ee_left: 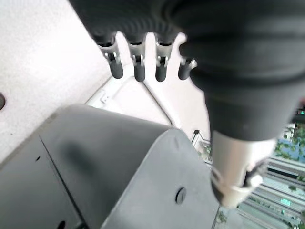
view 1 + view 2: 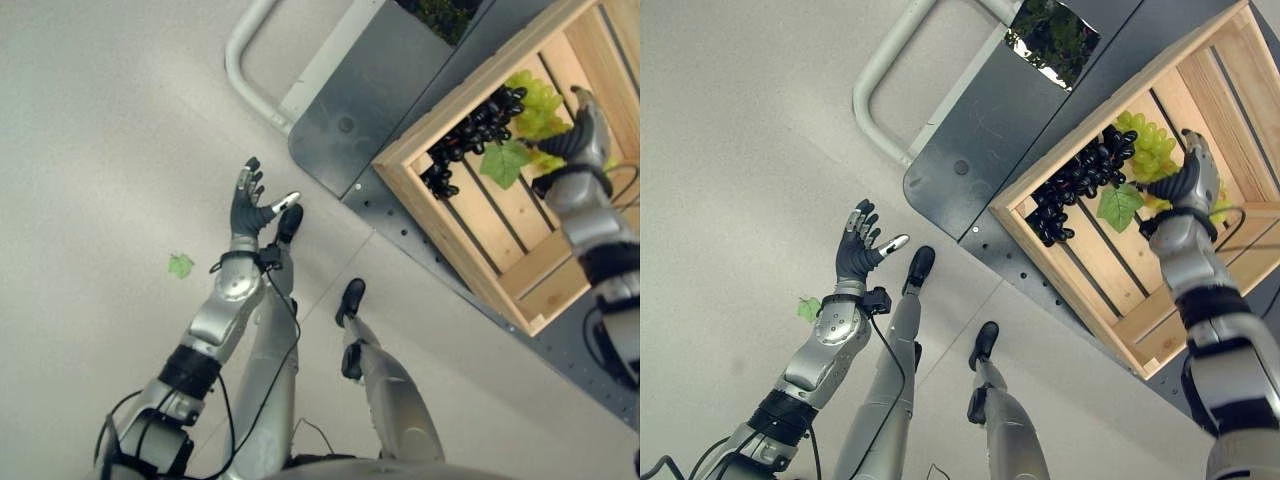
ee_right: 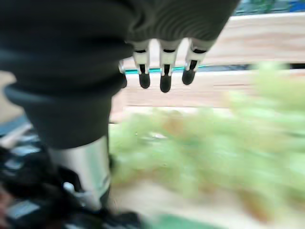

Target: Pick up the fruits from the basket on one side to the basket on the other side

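1. My right hand (image 2: 1188, 180) hangs over the far part of the wooden crate (image 2: 1092, 300), directly above the green grape bunch (image 2: 1146, 148). In its wrist view the fingers (image 3: 164, 76) reach out straight and relaxed, with the thumb apart; nothing is in my grasp yet, and I judge I am not yet touching the fruit, though the blur leaves that unsure.
2. The fruits of the task lie in that crate: the green grapes below my palm, the dark grape bunch (image 2: 1076, 185) just beside them on the side toward my left arm, and a green leaf (image 2: 1120, 205) between the two, near my wrist.
3. To do this step well, I judge I should lower the palm squarely onto the green bunch and wrap fingers and thumb around its bulk, near the stem if I can find it, not pinch single berries, which would likely slip or tear off.
4. I should keep clear of the crate's wall beyond my fingertips, so my fingers have room to curl.
5. I would close gently. Grapes are soft and a loose bunch sags, so I expect it to hang below my hand when raised; lift straight up before swinging across.
6. My left hand (image 2: 250, 200) hangs over the bare floor (image 2: 90, 150), well apart from the crate, fingers spread and empty. A small leaf (image 2: 180, 265) lies on the floor near its wrist.
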Available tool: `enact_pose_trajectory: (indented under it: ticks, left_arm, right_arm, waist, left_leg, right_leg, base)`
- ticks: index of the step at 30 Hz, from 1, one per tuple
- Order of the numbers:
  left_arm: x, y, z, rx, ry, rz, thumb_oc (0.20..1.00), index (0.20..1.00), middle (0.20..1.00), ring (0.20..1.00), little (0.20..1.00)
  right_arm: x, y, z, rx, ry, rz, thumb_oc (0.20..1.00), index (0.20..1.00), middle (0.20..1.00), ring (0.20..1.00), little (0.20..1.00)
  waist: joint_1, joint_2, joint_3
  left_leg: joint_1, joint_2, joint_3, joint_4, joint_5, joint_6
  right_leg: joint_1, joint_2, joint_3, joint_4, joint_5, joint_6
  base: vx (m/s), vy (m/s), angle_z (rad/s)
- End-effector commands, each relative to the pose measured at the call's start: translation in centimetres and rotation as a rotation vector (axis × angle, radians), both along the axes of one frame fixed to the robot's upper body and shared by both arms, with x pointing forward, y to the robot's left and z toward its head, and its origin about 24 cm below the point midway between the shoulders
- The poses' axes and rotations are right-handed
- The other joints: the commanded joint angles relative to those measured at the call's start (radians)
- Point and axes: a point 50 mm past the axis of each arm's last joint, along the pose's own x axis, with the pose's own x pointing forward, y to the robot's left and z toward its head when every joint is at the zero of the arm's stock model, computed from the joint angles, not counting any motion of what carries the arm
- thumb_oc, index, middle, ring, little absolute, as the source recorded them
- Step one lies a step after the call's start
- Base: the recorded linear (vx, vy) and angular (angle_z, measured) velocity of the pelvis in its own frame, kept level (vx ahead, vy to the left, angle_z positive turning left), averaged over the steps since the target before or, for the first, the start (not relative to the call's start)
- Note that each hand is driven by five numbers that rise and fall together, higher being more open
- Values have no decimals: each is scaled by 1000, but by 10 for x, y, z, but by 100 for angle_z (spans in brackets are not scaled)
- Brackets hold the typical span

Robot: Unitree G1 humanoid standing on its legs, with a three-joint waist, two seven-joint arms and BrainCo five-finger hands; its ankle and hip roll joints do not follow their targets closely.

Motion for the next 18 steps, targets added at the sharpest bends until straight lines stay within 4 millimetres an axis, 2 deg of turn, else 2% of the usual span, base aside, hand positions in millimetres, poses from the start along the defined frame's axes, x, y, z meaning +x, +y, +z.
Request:
enact_pose_trajectory:
  ticks: [1, 3, 10, 14, 18]
  left_arm:
    - [-8, -8, 21, 0, -127, -67, 1000, 1000, 1000, 1000, 1000]
    - [-7, -8, 26, -2, -144, -75, 1000, 1000, 1000, 1000, 1000]
    - [-6, -14, 29, 2, -156, -101, 1000, 1000, 1000, 1000, 1000]
    - [-6, -18, 32, -10, -167, -121, 1000, 1000, 1000, 1000, 1000]
    - [-2, -19, 37, -18, -179, -113, 1000, 1000, 1000, 1000, 1000]
  right_arm:
    - [-13, -29, 20, -59, 33, -90, 1000, 1000, 1000, 1000, 1000]
    - [-13, -30, 28, -69, 39, -108, 1000, 1000, 1000, 1000, 1000]
    - [-10, -33, 26, -170, 163, -165, 1000, 1000, 1000, 1000, 1000]
    - [-10, -34, 20, -107, 163, -163, 1000, 1000, 1000, 1000, 1000]
    - [-4, -25, 2, 17, 115, -88, 1000, 1000, 1000, 1000, 1000]
  waist:
    - [18, -14, -13]
    - [21, -10, -13]
    - [43, 4, -13]
    - [53, 15, -13]
    - [50, 20, -13]
  left_leg:
    - [20, 85, 48, 70, -162, -103]
    - [2, 81, 44, 72, -153, -102]
    - [-6, 73, 35, 71, -156, -103]
    - [-15, 66, 32, 73, -156, -103]
    - [-33, 55, 31, 76, -158, -98]
  right_leg:
    - [-13, -88, 16, -14, 33, 72]
    - [-23, -87, 9, -16, 39, 74]
    - [-16, -85, -1, -23, 34, 76]
    - [-15, -86, -5, -27, 32, 77]
    - [-28, -85, 2, -25, 30, 78]
  base:
    - [23, -34, 12]
    - [9, -11, 16]
    - [2, -1, 2]
    - [10, 0, 2]
    - [9, 18, 3]
